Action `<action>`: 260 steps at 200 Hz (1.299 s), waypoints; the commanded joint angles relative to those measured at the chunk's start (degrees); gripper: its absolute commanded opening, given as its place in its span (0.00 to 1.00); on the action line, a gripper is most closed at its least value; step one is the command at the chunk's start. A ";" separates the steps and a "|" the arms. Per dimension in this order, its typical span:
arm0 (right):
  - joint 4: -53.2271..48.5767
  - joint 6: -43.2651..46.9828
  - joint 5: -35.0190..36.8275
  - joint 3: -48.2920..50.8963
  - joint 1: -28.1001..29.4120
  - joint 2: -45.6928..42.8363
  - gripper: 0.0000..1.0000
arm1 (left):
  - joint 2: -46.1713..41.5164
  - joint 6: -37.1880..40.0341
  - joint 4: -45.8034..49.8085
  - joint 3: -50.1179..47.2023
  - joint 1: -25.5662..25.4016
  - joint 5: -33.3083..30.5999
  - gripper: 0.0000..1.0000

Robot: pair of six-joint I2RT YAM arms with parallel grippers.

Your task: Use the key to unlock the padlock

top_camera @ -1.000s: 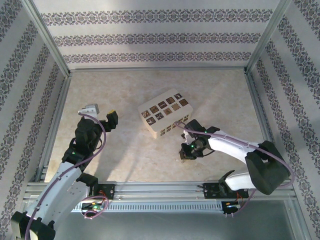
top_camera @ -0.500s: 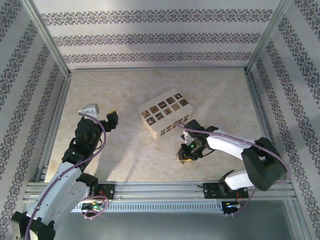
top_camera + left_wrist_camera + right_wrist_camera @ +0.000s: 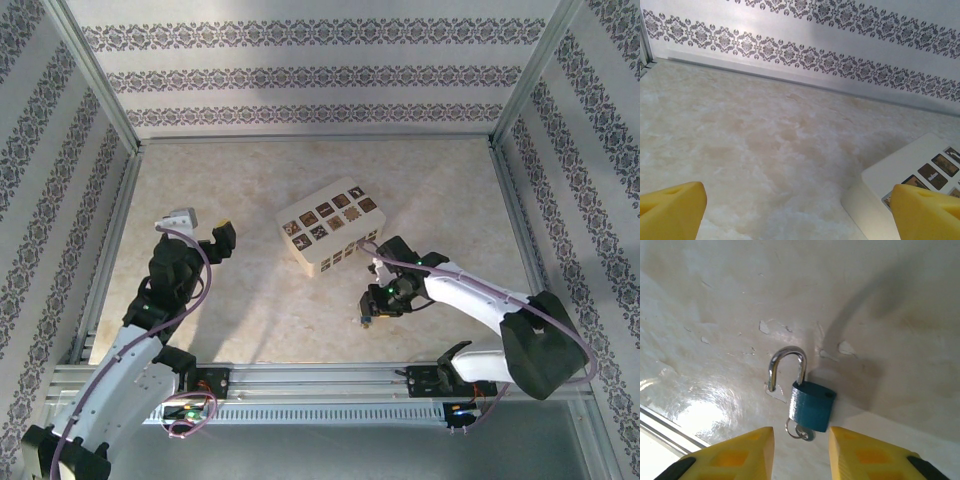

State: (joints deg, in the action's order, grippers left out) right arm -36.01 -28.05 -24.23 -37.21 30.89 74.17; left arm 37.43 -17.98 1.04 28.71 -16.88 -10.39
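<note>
The right gripper (image 3: 801,442) is partly open and empty, just short of the padlock (image 3: 812,406), the key (image 3: 805,432) at its base. The left gripper (image 3: 797,202) gapes wide, empty.

Right end effector (image 3: 801,446) newly parted, off padlock (image 3: 811,405).

The small blue padlock (image 3: 812,411) lay flat on the pale table (image 3: 880,315), one leg of its silvery shackle (image 3: 786,359) free, key (image 3: 804,432) at its base

Padlock (image 3: 811,412) on table (image 3: 900,305), just before right end effector (image 3: 801,440), box (image 3: 330,232) behind
</note>
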 commanded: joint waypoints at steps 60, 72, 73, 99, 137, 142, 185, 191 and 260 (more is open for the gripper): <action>-3.85 3.21 7.37 -5.46 -3.95 -9.46 0.51 | -3.70 3.50 2.12 1.15 -0.46 -3.52 0.98; -3.89 4.01 8.07 -6.39 -4.69 -10.71 0.54 | -4.35 4.27 2.70 1.47 -0.50 -4.25 0.99; -3.94 4.03 8.11 -6.47 -4.78 -10.84 0.54 | -4.41 4.31 2.68 1.45 -0.47 -4.31 0.99; -3.45 6.03 10.83 -8.02 -6.89 -13.51 0.61 | -5.56 5.18 3.32 1.93 -0.44 -5.77 0.99; 2.01 8.89 13.93 -7.83 -11.23 -17.10 0.73 | -6.40 6.11 3.36 1.75 -0.51 -7.10 0.99; 3.23 9.27 14.38 -7.40 -11.75 -17.67 0.76 | -6.47 6.07 3.18 1.75 -0.49 -7.24 0.99; 14.32 12.04 15.94 -2.18 -19.94 -21.38 0.98 | -6.76 6.85 -0.46 -1.37 -0.41 -10.66 0.99; 15.84 12.46 16.34 -1.40 -21.29 -21.82 0.98 | -6.76 6.82 -0.91 -2.03 -0.50 -12.63 0.99; 36.78 20.79 26.64 10.32 -28.60 -24.10 0.98 | -6.76 13.52 -3.69 -6.88 0.41 -22.39 0.99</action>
State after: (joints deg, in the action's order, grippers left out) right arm -10.02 -11.29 -3.25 -30.06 3.22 50.74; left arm 31.33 -8.43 0.54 22.24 -16.78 -27.97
